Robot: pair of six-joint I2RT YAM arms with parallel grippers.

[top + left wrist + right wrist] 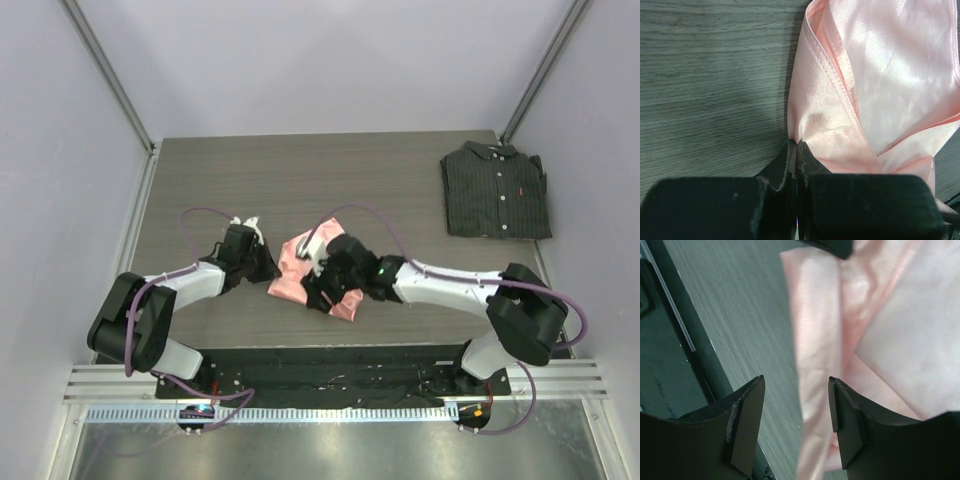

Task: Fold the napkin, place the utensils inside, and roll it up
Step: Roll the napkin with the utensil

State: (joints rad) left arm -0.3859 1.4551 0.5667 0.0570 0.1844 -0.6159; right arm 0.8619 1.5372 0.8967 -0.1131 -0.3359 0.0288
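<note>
The left gripper is clamped on the 9 o'clock edge of a shiny salmon-pink satin napkin, crumpled mid-desk. The right gripper hangs wide-jawed over its 4 o'clock side. A dark pinstriped folded shirt lies at 2 o'clock.

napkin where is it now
Top view: the napkin lies on the table, centre and toward the near edge, its left edge pinched by the shut left end effector, the open right end effector over its right part.
</note>
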